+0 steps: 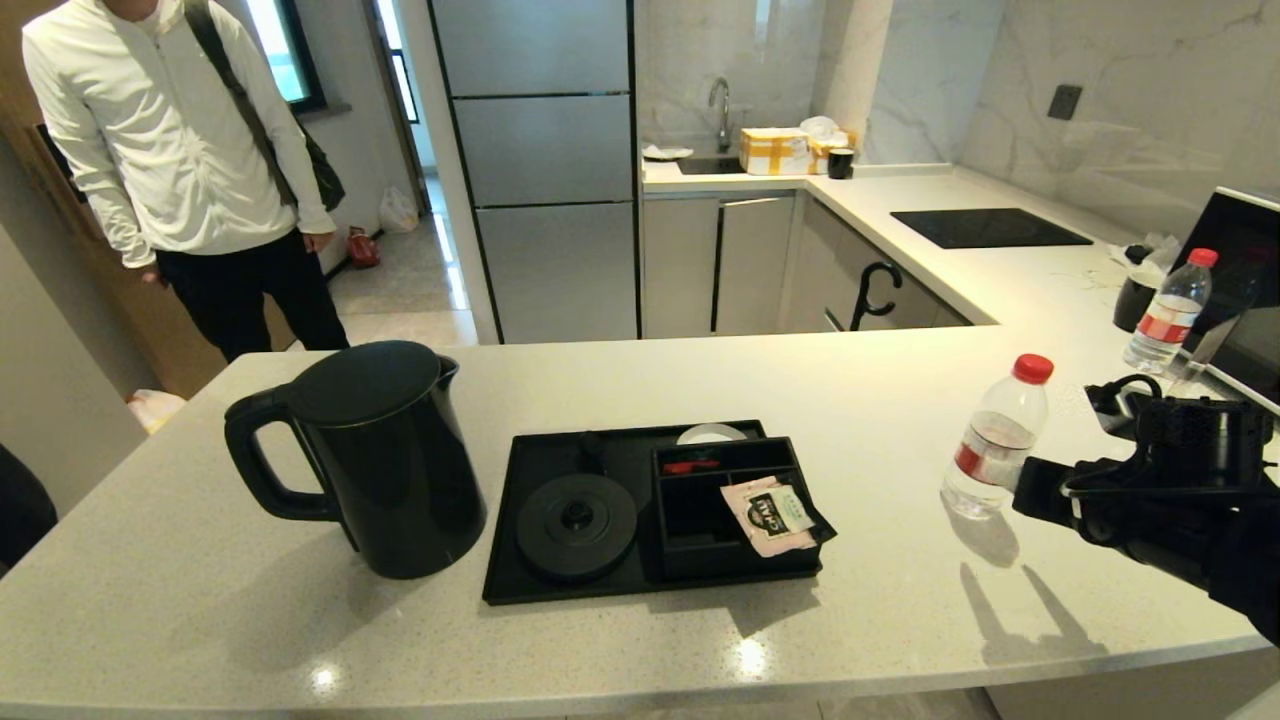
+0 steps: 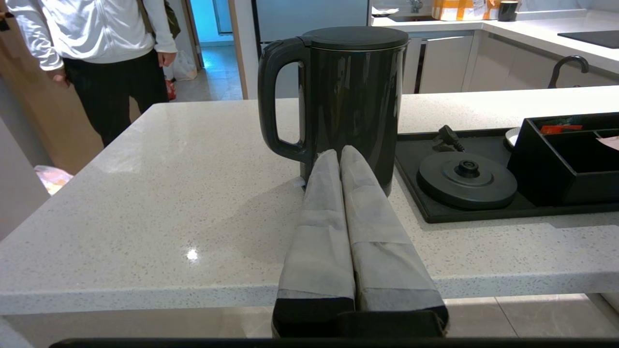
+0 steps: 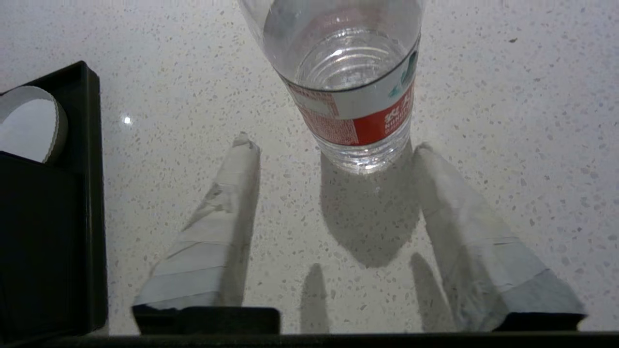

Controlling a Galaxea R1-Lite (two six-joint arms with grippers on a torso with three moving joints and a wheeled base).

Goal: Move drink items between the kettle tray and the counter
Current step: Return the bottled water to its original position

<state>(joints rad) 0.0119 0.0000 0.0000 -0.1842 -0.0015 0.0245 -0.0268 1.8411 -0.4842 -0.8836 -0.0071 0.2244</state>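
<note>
Item count: one kettle (image 1: 375,455), two clear bottles with red caps, one kettle tray (image 1: 560,590), one pink sachet (image 1: 772,513).

The kettle stands upright on the counter (image 1: 700,380), just beside the tray's left edge; the round base (image 1: 577,527) on the tray is bare. The sachet lies across the divided compartments. The near bottle (image 1: 995,440) stands upright on the counter, right of the tray and apart from it. The second bottle (image 1: 1168,312) stands farther back at the right, next to a dark appliance that is only partly in view.

The right gripper (image 3: 333,150) sits low over the counter, its fingers spread wide on either side of the near bottle's middle, apparently without touching it.

The left gripper (image 2: 340,154) points level at the kettle, fingers pressed together, empty.
</note>
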